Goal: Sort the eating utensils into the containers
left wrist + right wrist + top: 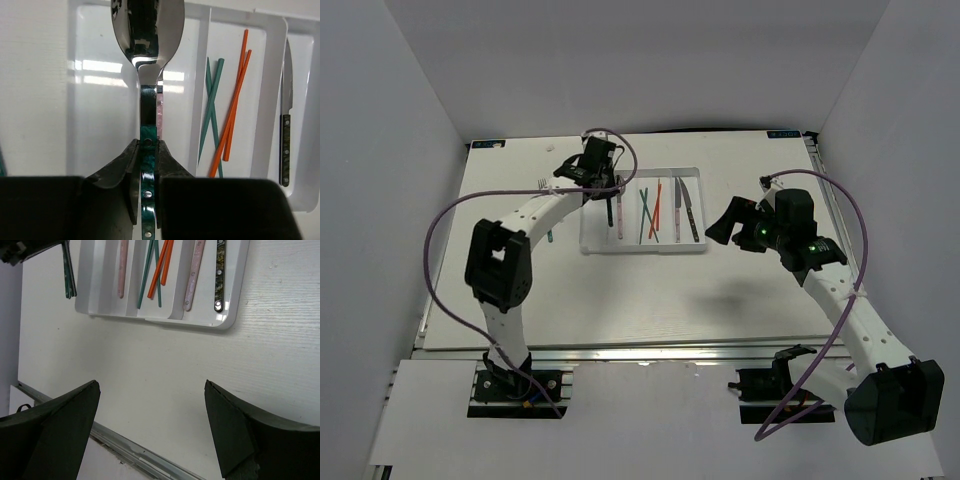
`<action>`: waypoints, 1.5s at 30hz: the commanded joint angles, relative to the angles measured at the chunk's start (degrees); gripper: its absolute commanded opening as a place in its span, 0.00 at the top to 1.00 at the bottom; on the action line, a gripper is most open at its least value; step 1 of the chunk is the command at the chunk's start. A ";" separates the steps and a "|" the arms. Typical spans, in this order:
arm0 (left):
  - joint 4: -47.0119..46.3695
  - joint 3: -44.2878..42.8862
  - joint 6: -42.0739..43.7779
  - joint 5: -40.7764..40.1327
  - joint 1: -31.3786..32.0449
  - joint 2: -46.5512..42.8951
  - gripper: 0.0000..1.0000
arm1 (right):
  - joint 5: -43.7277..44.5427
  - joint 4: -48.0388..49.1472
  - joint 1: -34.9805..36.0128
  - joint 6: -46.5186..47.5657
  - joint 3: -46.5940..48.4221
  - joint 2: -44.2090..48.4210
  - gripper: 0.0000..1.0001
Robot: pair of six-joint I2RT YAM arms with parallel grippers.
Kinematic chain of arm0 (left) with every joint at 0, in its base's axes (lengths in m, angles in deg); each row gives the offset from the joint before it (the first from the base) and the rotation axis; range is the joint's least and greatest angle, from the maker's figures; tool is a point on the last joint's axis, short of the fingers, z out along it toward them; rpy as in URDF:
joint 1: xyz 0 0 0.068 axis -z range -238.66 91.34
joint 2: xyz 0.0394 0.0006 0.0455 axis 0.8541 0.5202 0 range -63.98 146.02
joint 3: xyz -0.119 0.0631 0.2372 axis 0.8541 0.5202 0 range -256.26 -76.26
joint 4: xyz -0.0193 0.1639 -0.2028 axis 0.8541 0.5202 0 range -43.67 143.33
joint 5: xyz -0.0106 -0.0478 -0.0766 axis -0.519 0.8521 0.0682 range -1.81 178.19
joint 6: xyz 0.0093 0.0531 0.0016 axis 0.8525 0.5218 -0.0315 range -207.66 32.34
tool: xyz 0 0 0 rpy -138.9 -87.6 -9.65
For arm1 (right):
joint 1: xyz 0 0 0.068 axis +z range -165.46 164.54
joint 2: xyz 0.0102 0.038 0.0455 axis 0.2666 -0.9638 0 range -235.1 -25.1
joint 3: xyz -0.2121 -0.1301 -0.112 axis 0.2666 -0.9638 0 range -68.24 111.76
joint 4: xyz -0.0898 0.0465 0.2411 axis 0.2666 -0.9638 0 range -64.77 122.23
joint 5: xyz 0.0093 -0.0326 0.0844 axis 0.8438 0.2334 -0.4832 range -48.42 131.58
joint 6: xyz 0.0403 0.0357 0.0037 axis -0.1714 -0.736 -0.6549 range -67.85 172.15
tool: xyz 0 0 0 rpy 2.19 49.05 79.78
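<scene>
The left fingers (120, 172) are pinching the teal handle of a spoon (145, 35) partway along. The spoon is hanging over the white tray (95, 130), bowl pointing toward the tray's far edge, above the compartment just left of the one holding the teal and orange chopsticks (232, 100). How high it is sitting above the tray I can't tell. A pink-handled piece (160, 112) is lying in that compartment under the spoon's neck, and a dark-handled knife (285, 145) is resting nearer the tray's right end. To my eye this is the set-down. The spoon is lining up lengthwise with the dividers, so lowering it flat and letting go close to the tray's floor looks the way to stop it bouncing or landing across a divider. The left arm is reaching out across the bench (620, 300), elbow bent, wrist over the tray's left end. The right fingers (60, 420) are standing wide apart, holding nothing, hovering just off the tray's right side.
</scene>
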 commanded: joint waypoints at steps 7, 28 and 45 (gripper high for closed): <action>2.48 -9.52 -0.90 4.21 1.11 9.43 1.00 | 0.72 0.10 -0.46 2.31 0.65 -0.31 0.11; 5.02 -12.94 -0.29 3.07 1.73 16.82 0.95 | -0.08 1.69 -0.46 2.66 -0.76 -2.06 0.11; 6.95 -15.84 -0.11 3.25 1.73 13.49 0.34 | -0.25 1.86 -0.55 2.92 -0.58 -2.42 0.11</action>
